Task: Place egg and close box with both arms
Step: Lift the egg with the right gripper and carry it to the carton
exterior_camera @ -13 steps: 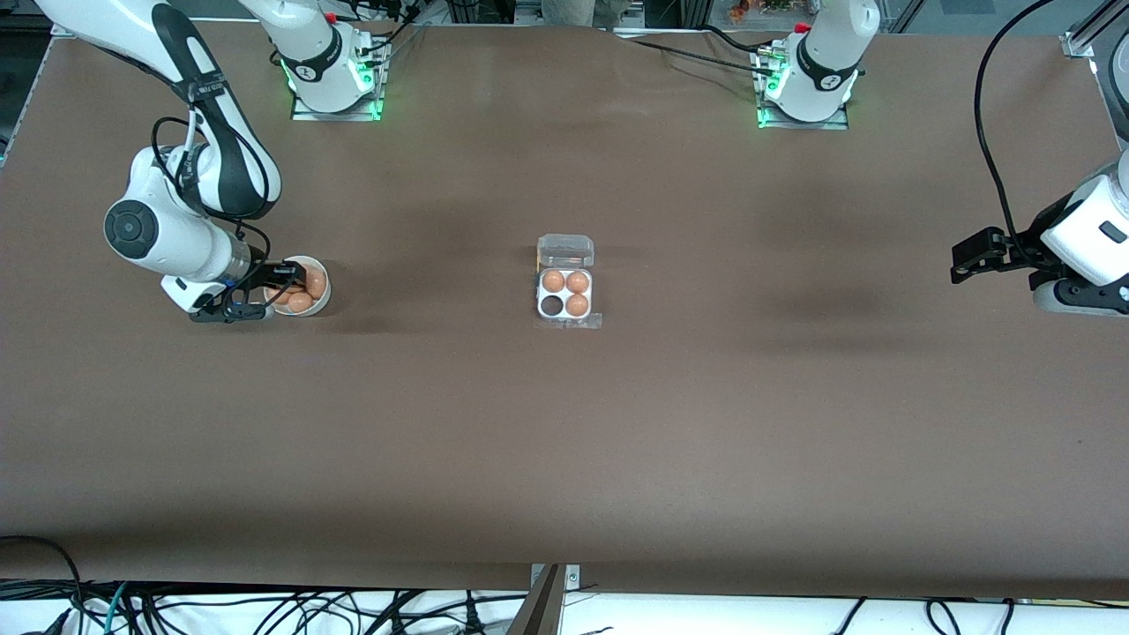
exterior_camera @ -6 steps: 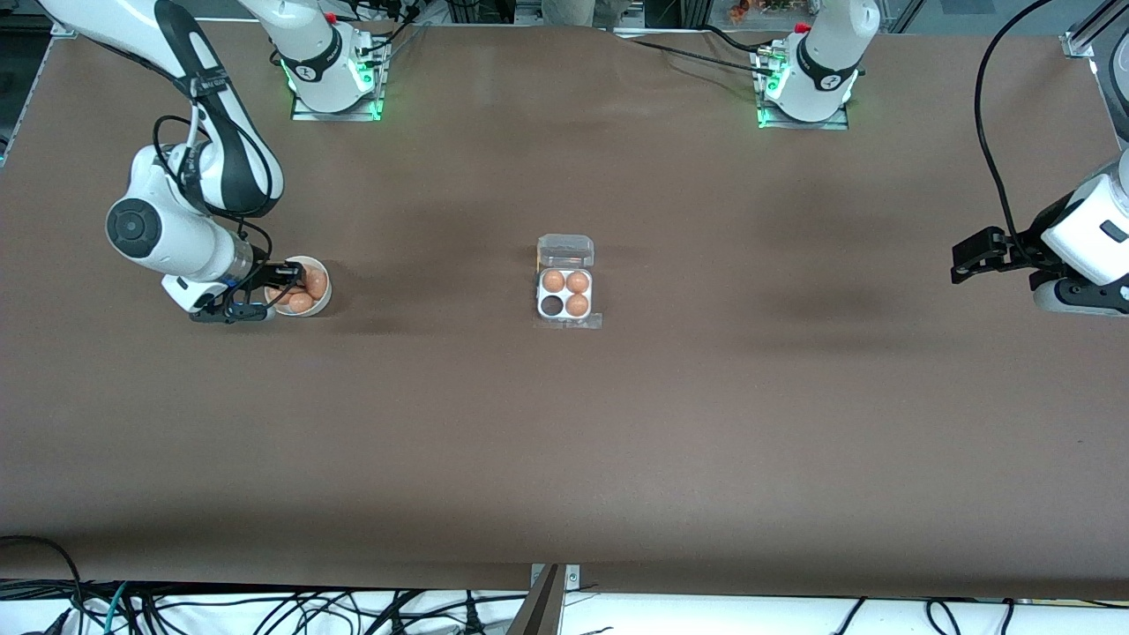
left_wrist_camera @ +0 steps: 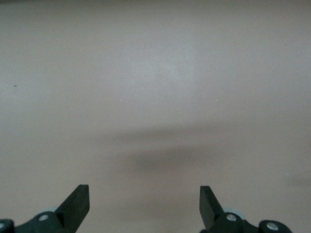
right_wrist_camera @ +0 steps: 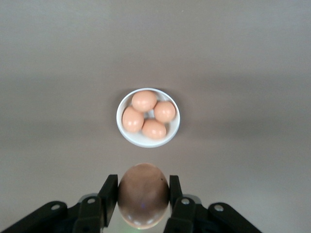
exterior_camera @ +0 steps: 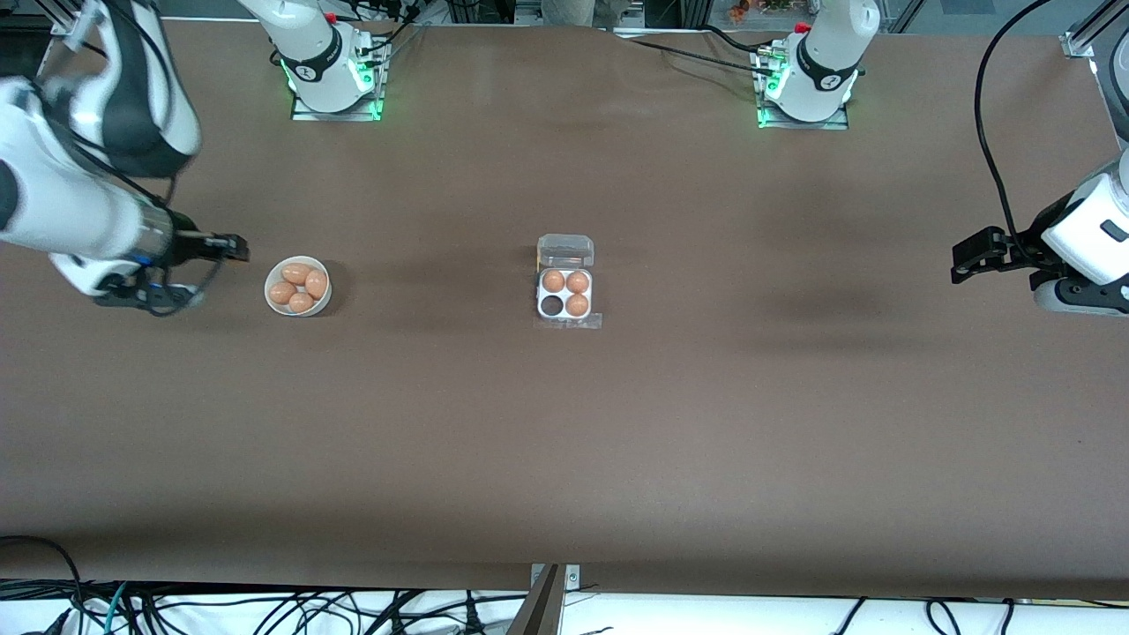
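the right gripper [right_wrist_camera: 143, 196] has its fingers pressed against both sides of a brown egg [right_wrist_camera: 143, 194] and hangs in the air over the table [exterior_camera: 564, 459], beside the white bowl [exterior_camera: 319, 304] toward the right arm's end, where four more eggs lie. the box [exterior_camera: 565, 294] sits at the middle of the table with its clear lid [exterior_camera: 565, 250] tipped open; three cells hold eggs and one cell [exterior_camera: 552, 305] — the nearer one on the right arm's side — is empty. the step in hand looks like the carry to that cell. to do it well, the grip should be firm but gentle so the shell does not crack, the egg should travel high enough to pass over the box rim, and it should come down centred over the empty cell, clear of the neighbouring eggs. the left gripper [left_wrist_camera: 144, 206] waits with its jaws spread wide and nothing in them, over the left arm's end of the table — its turn likely comes at the lid.
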`<state>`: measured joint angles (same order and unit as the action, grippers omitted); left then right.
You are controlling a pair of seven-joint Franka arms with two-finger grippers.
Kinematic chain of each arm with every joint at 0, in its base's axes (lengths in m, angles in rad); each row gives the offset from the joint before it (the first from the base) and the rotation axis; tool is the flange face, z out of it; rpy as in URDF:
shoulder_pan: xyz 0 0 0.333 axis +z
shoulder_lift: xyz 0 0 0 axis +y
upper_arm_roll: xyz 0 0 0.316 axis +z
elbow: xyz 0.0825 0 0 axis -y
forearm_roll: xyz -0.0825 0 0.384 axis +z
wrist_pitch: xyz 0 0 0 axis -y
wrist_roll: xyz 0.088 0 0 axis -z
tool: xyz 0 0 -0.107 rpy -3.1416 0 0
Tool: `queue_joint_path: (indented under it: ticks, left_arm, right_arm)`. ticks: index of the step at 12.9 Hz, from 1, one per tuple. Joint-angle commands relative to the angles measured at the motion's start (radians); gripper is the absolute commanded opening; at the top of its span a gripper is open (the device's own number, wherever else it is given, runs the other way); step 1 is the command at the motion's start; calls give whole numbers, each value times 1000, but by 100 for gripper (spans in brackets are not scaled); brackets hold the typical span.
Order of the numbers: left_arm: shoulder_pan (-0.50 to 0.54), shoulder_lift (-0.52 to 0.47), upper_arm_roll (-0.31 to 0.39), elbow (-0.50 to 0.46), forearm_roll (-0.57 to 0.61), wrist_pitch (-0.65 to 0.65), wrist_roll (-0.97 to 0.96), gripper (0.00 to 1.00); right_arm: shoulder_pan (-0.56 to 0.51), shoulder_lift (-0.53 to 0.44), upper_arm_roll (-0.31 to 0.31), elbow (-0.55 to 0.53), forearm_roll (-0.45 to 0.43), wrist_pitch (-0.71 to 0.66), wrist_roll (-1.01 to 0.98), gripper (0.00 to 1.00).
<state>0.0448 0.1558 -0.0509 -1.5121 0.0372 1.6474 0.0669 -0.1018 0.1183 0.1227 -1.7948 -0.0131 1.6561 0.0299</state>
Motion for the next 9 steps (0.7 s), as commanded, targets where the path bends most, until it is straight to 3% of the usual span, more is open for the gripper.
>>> queue_joint_path:
  ticks: [1,3,6,9]
  left_arm:
    - [1,13,-1,35,-10,-17,7,100]
    - [1,13,-1,33,-10,-17,7,100]
    - [1,14,-1,30,-10,-17,7,100]
    - [1,14,-1,29,-10,-17,8,100]
  right_arm:
    - [-3,24,-1,262,-10,-218,7,0]
    - [-7,31,-1,392,-8,-333,7,0]
    - [13,29,18,413,8,-351,91,0]
    - [77,73,133,426,39,-326,324,0]
